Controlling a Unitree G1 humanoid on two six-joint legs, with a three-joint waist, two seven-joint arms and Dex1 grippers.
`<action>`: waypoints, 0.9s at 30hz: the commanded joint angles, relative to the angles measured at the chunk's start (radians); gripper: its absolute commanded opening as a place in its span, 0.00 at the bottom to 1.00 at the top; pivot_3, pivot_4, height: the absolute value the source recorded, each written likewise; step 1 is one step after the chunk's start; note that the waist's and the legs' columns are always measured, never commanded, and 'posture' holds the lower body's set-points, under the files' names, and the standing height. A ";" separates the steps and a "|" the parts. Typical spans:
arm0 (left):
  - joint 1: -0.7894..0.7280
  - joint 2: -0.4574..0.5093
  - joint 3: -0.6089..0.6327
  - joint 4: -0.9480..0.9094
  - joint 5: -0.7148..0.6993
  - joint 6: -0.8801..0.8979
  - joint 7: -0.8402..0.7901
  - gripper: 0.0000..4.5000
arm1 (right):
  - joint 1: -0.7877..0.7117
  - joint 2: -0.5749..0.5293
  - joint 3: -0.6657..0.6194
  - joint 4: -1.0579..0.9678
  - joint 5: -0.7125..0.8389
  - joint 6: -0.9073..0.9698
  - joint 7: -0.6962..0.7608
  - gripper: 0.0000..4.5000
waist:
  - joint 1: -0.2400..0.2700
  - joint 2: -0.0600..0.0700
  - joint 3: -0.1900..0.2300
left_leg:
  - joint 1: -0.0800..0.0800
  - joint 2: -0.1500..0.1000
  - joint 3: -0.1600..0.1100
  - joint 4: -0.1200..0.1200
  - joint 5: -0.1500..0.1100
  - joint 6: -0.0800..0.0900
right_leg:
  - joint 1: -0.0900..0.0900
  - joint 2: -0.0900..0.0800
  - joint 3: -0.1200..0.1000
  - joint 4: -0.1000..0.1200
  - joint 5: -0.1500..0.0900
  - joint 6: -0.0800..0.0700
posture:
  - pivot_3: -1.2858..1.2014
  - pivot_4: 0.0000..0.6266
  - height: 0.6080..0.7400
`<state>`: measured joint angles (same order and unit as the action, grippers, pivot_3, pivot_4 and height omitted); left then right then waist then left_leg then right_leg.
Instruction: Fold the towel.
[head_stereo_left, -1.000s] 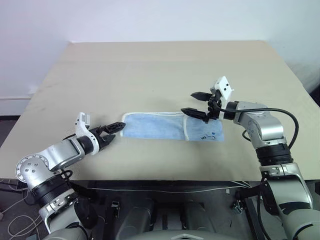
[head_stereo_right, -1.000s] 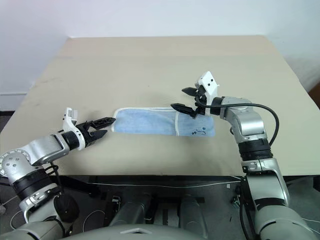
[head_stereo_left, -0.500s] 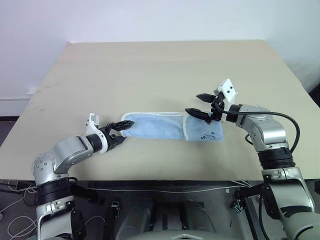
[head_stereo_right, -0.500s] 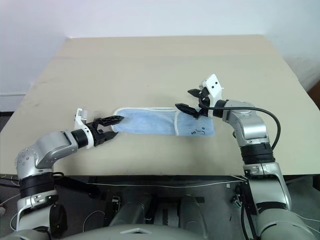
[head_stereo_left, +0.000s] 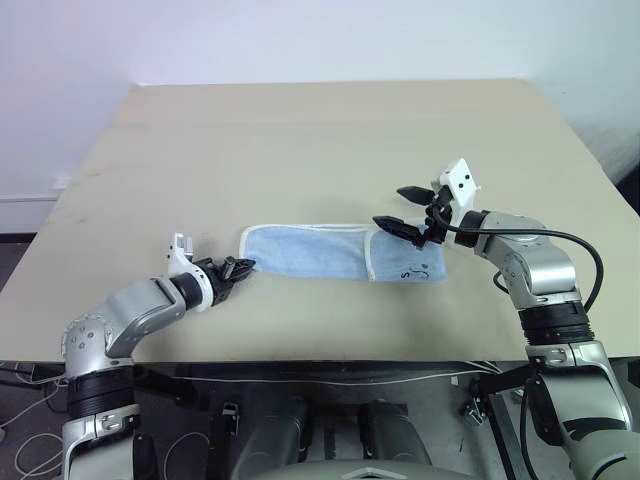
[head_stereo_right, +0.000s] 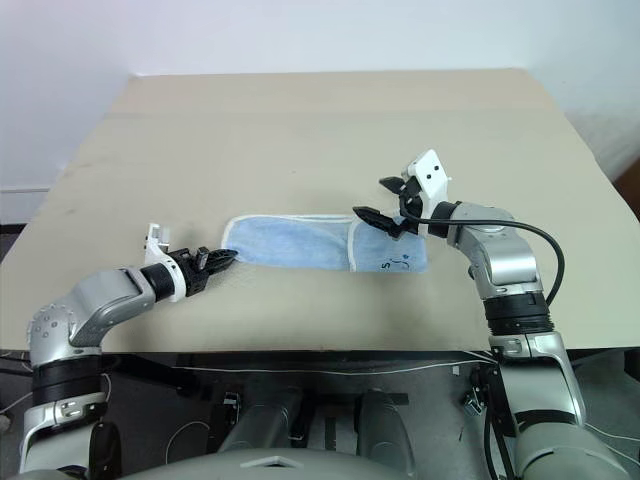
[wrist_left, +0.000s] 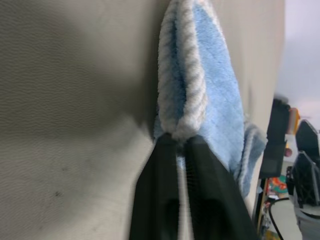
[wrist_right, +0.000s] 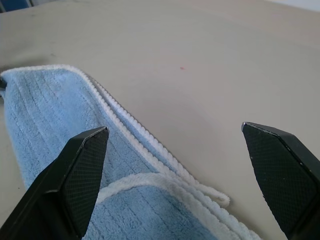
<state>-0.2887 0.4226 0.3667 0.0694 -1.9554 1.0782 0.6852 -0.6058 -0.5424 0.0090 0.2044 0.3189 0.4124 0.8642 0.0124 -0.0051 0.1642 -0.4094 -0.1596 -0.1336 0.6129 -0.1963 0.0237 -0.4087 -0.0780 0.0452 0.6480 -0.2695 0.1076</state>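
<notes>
From the left eye view, the towel (head_stereo_left: 335, 252) lies flat near the table's (head_stereo_left: 320, 140) front edge as a long narrow strip, so it looks already doubled lengthwise, with a layer folded over near its right end; the end-to-end folds appear to be left. The left gripper (head_stereo_left: 240, 267) reaches in low from the left, its fingers pressed together at the towel's left end. The right gripper (head_stereo_left: 409, 210) hovers over the right end, fingers spread wide.

In the left wrist view, the fingers (wrist_left: 160, 195) pinch the white-edged corner of the towel.

In the right wrist view, the spread fingers (wrist_right: 80, 175) hang above the stacked white edges, holding nothing.
</notes>
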 joint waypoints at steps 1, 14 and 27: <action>-0.021 0.023 -0.005 -0.007 -0.017 -0.027 -0.007 0.00 | -0.006 -0.016 -0.028 -0.032 0.000 -0.021 -0.001 1.00 | 0.000 0.000 0.000 | 0.000 0.000 0.000 0.000 0.000 0.000 | 0.000 0.000 0.000 0.000 0.000 0.000 | 0.52 0.24 1.00; -0.060 0.258 0.030 0.068 -0.009 0.010 -0.167 0.00 | 0.048 -0.071 -0.099 -0.117 0.063 0.054 0.010 1.00 | -0.002 0.000 0.000 | -0.001 0.000 0.000 -0.002 0.000 0.000 | -0.002 0.000 0.000 0.000 -0.002 -0.003 | 0.52 0.24 1.00; -0.320 0.442 -0.076 0.237 0.179 0.188 -0.470 0.00 | 0.044 -0.060 -0.129 -0.122 0.080 0.049 -0.012 1.00 | 0.001 -0.001 0.001 | -0.003 0.000 0.000 -0.003 0.000 0.000 | -0.006 0.000 0.000 -0.001 -0.003 -0.004 | 0.52 0.24 1.00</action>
<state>-0.5768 0.8611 0.3003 0.3175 -1.8002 1.2406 0.2612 -0.5378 -0.6044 -0.0903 0.1129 0.3777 0.4747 0.8573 0.0132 -0.0059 0.1653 -0.4125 -0.1597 -0.1335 0.6098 -0.1963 0.0237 -0.4151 -0.0783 0.0453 0.6470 -0.2719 0.1037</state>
